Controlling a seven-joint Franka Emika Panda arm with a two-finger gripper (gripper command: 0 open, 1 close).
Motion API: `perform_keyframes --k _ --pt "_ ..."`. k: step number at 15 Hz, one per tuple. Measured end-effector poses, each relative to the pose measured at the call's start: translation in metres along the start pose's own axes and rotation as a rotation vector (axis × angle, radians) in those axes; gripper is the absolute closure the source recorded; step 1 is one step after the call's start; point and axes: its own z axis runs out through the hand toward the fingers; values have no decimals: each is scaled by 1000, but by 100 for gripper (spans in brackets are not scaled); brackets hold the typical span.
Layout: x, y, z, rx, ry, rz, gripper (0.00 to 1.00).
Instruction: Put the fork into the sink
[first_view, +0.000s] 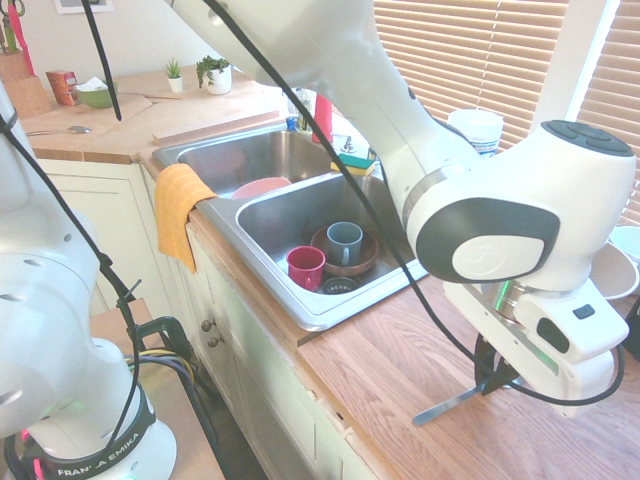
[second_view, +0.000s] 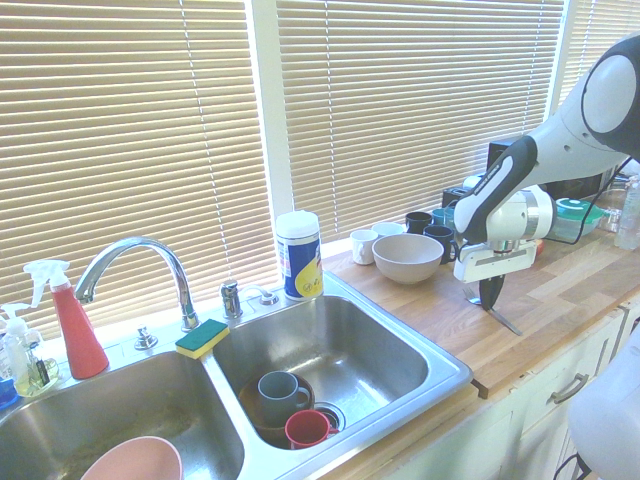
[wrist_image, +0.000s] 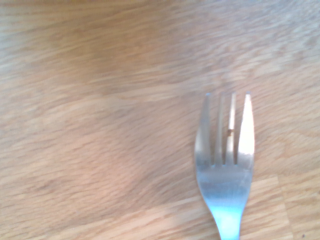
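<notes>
Looking from the largest thing down, you have the steel sink (first_view: 262, 272), double-basined with shiny grey walls, set into the wooden worktop (first_view: 400, 370) well to the left of the arm in the first exterior view. Its nearer basin already holds a brown bowl (first_view: 352, 262) with a grey mug (first_view: 345, 241) and a red mug (first_view: 305, 266). The end effector (first_view: 492, 378) is pressed together on the fork (first_view: 447, 403), pinching the slim flat handle. The long axis slants down, tines low over the grained wood and not pointing toward the sink, so I judge your carry runs leftward across that axis.
</notes>
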Motion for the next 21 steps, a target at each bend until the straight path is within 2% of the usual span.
perform_keyframes --k 4,8,10,13,16,21 --pt "7 5 -11 4 6 20 100" --pt "-4 9 -83 16 0 9 100" --pt "-34 -16 -128 46 20 -37 100" --pt "-106 -96 -165 91 54 -114 100" --pt "-171 -169 -152 104 69 -172 100" --pt "-242 -248 -67 103 44 -202 100"
